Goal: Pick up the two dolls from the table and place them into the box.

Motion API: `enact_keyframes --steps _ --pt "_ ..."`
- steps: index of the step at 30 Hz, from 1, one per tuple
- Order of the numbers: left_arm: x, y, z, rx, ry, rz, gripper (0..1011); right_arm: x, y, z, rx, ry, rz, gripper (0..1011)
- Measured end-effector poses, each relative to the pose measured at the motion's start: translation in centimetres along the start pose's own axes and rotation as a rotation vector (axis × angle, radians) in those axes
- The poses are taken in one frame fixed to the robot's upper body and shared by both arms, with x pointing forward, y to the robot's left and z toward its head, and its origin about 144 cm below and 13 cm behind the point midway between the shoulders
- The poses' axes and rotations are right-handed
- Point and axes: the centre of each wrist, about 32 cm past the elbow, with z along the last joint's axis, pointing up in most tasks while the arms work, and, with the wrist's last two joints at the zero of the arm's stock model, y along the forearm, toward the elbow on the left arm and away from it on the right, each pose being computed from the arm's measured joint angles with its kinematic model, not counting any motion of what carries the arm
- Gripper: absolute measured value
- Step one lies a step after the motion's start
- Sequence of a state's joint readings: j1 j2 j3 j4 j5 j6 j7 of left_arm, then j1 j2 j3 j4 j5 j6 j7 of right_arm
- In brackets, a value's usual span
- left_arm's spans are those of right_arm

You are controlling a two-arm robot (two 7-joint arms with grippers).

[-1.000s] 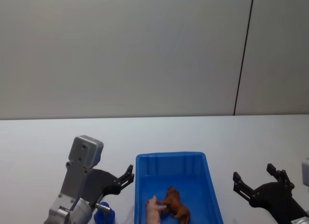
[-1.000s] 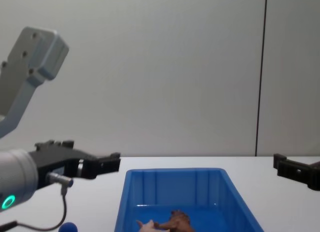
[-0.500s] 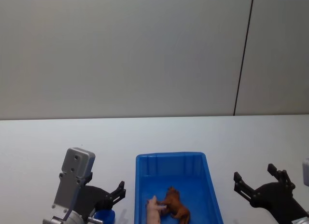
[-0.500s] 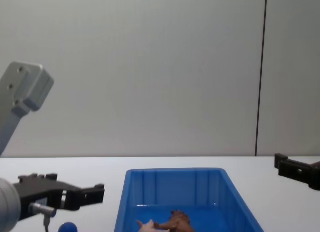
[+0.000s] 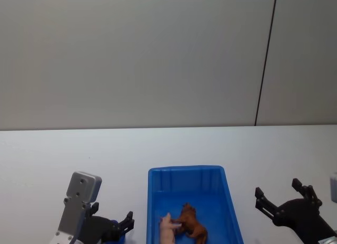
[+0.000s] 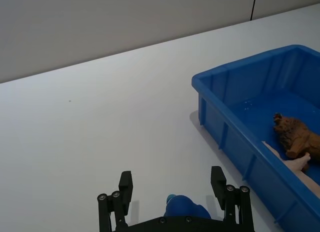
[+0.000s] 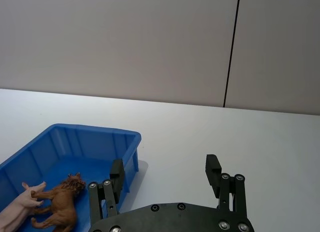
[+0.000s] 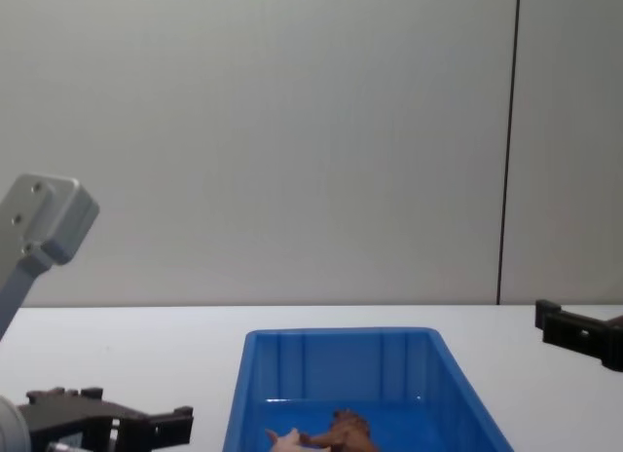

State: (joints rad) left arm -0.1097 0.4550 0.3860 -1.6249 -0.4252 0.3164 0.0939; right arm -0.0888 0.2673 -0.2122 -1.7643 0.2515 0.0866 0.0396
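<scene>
Since the earlier frame the left arm has sunk lower, bringing the left pincer (image 6: 172, 194) down toward the white counter (image 6: 100, 117), fingers spread wide above the blue doll (image 6: 186, 208) without closing on it. The right pincer (image 7: 165, 178) hangs open and empty to the right of the blue box (image 5: 226, 186). The reddish-brown doll (image 5: 190, 221) and pink doll (image 5: 168, 228) lie touching inside the box.
</scene>
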Motion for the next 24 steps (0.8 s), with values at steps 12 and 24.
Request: enact_keyframes --steps 12,24 --pt "0.15 -0.39 -0.82 0.047 0.011 -0.008 731 0.0 0.0 0.0 0.0 0.0 0.0 1001" --pt "0.15 -0.54 -1.1 0.053 0.016 -0.002 314 0.0 0.0 0.0 0.0 0.0 0.0 1001"
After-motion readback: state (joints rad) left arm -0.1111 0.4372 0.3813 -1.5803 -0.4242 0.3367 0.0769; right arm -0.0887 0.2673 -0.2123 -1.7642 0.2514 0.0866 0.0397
